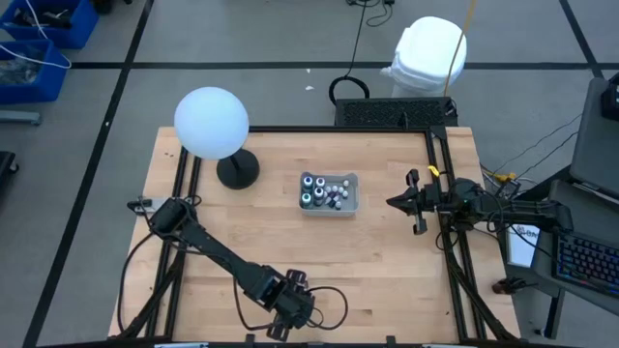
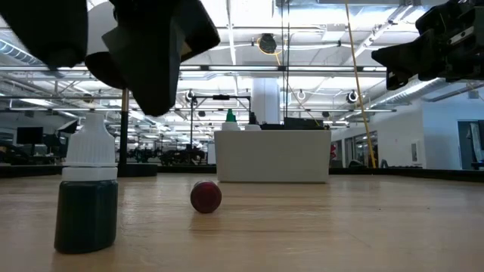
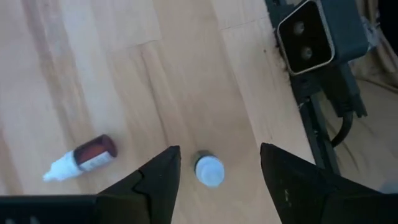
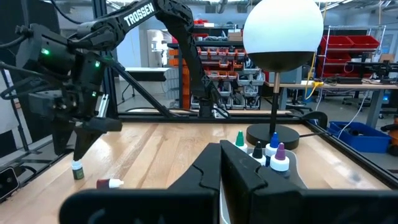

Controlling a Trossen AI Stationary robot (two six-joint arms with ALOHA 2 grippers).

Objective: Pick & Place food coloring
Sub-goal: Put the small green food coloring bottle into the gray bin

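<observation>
The left gripper [image 3: 214, 180] hangs released over an upright white-capped dark green food coloring bottle [image 3: 209, 170] on the wooden desk's [image 1: 387, 271] near edge; a careless lift could topple it. The right gripper [image 1: 411, 202] is clenched, idle.

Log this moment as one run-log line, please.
left gripper: open above upright green bottle | red bottle: lying nearby | right gripper: shut, beside tray

A lamp [image 1: 211, 123] with a round white globe stands on its black base [image 1: 238, 171] at the far left of the wooden table [image 1: 387, 261]. Just beside it to the right sits a grey tray [image 1: 352, 201]. A white bin [image 1: 430, 55] stands on the floor beyond
</observation>
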